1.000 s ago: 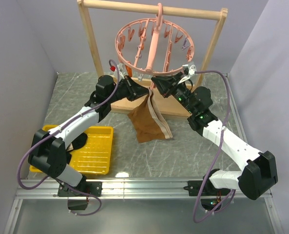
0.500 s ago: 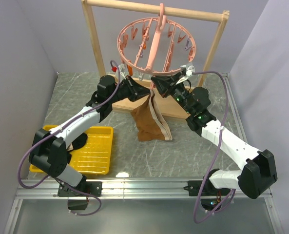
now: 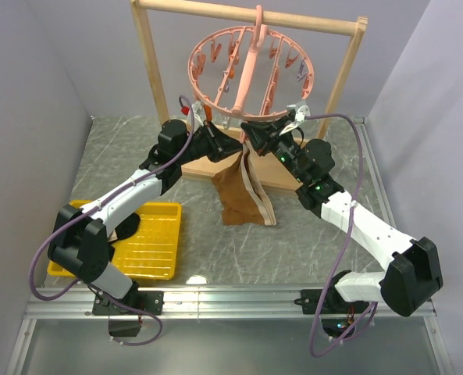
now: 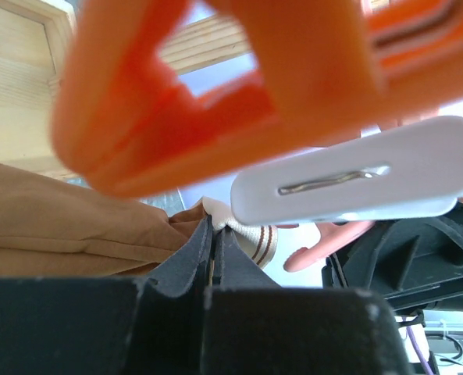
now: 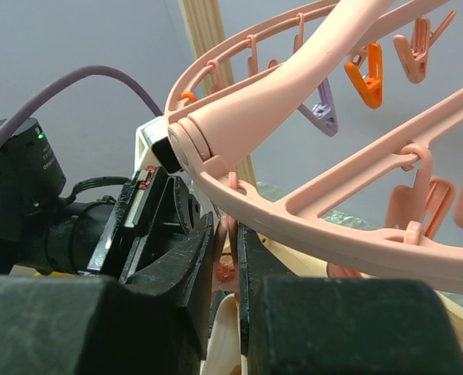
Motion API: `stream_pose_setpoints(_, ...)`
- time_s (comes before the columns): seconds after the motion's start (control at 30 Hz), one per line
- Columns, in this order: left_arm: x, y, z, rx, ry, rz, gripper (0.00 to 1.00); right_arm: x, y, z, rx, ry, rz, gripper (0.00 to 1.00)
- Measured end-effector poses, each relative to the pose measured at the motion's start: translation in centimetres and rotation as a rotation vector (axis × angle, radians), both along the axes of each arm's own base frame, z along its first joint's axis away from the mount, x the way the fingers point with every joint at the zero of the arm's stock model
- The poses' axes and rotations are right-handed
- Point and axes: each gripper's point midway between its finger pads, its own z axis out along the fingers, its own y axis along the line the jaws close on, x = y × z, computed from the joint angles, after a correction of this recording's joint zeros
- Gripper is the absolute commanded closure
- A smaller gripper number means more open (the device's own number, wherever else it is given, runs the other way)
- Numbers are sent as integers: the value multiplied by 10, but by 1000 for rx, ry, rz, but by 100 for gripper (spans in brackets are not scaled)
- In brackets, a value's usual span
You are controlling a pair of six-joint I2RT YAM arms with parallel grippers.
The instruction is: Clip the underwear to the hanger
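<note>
The pink ring hanger point(image 3: 251, 74) hangs by its hook from the wooden rack's top bar. The brown underwear point(image 3: 243, 191) hangs below the ring's near edge, with its lower end near the table. My left gripper point(image 3: 231, 145) is shut on its beige striped waistband point(image 4: 254, 238), just under the ring; brown cloth point(image 4: 59, 219) fills the left of its view. My right gripper point(image 3: 252, 134) is shut on a pink clip point(image 5: 227, 262) that dangles from the ring point(image 5: 333, 211). It squeezes the clip right above the cream waistband point(image 5: 225, 344). The two grippers almost touch.
The wooden frame rack point(image 3: 149, 70) stands at the back on a wooden base point(image 3: 204, 166). A yellow tray point(image 3: 153, 238) with a dark garment point(image 3: 126, 226) lies at the front left. Orange point(image 4: 215, 86) and white point(image 4: 356, 180) clips hang close to the left wrist camera. Grey walls stand on both sides.
Both grippers have stayed in about the same place. The underwear still hangs at about the same height. The ring has shifted slightly.
</note>
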Motion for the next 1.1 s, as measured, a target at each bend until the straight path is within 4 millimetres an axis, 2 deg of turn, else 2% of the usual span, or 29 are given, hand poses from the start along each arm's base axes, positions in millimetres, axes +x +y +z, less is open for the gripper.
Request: stream_pose_setpoints(1.1, -6, -4, 15, -84, 47, -27, 100, 8, 0, -6, -46, -29, -51, 100)
